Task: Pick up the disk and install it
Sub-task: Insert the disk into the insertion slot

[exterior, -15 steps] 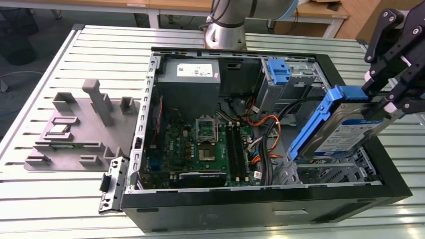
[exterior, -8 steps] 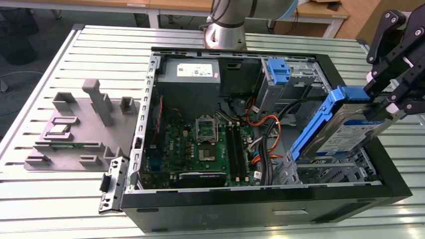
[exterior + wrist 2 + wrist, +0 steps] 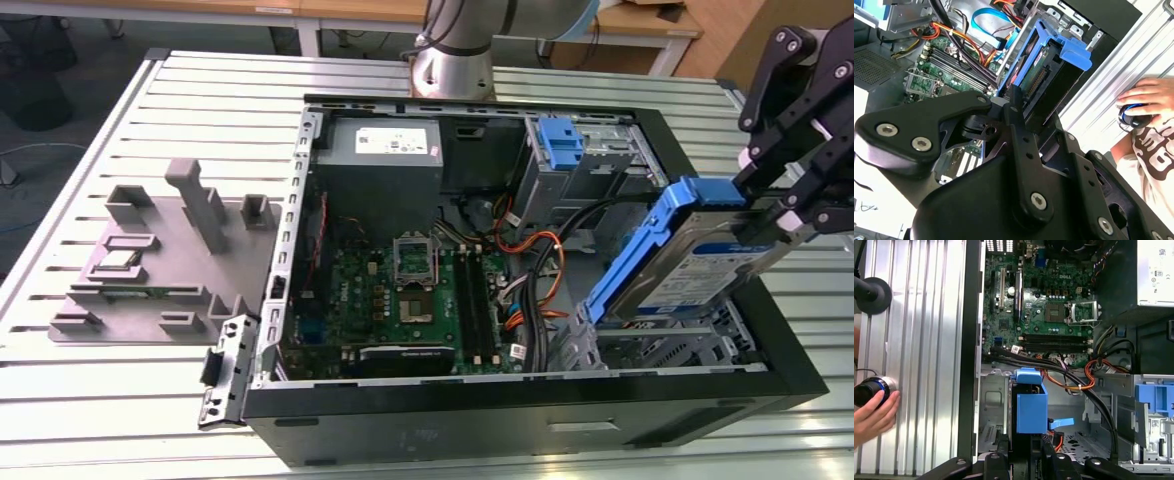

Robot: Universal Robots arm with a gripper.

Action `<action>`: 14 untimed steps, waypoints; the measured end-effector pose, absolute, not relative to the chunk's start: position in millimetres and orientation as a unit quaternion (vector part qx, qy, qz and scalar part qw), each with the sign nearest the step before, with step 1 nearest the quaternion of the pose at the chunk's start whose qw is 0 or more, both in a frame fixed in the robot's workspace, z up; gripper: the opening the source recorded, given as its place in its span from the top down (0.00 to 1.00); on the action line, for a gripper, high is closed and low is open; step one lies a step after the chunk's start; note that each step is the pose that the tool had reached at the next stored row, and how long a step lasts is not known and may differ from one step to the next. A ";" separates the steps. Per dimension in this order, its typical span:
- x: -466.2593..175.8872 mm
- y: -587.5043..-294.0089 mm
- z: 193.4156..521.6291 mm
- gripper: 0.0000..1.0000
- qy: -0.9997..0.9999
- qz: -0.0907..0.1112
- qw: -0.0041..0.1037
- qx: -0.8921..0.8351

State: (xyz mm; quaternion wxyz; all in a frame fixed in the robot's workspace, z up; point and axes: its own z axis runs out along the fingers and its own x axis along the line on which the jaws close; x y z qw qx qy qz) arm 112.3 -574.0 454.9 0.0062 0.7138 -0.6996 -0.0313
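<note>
The disk (image 3: 674, 265), held tilted in the gripper (image 3: 771, 208), hangs over the open drive cage (image 3: 654, 345) at the case's (image 3: 534, 425) corner on the exterior view's right. Black and orange cables (image 3: 1088, 384) crowd the cage's inner side. A person's hand (image 3: 874, 412) rests on the table (image 3: 134, 400) just outside the case wall.

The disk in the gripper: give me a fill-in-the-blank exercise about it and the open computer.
The disk in the gripper has a ____ plastic frame.
The motherboard inside the computer case is ____.
In the first wrist view, a person's ____ rests on a round knob.
Missing: blue, green, hand.
</note>
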 end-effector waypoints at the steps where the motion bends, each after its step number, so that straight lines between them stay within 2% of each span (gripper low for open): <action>1: 113.2 -574.0 454.7 0.65 -0.700 -0.031 0.006 0.714; 14: 116.3 -573.5 452.1 0.65 -0.700 -0.031 0.006 0.714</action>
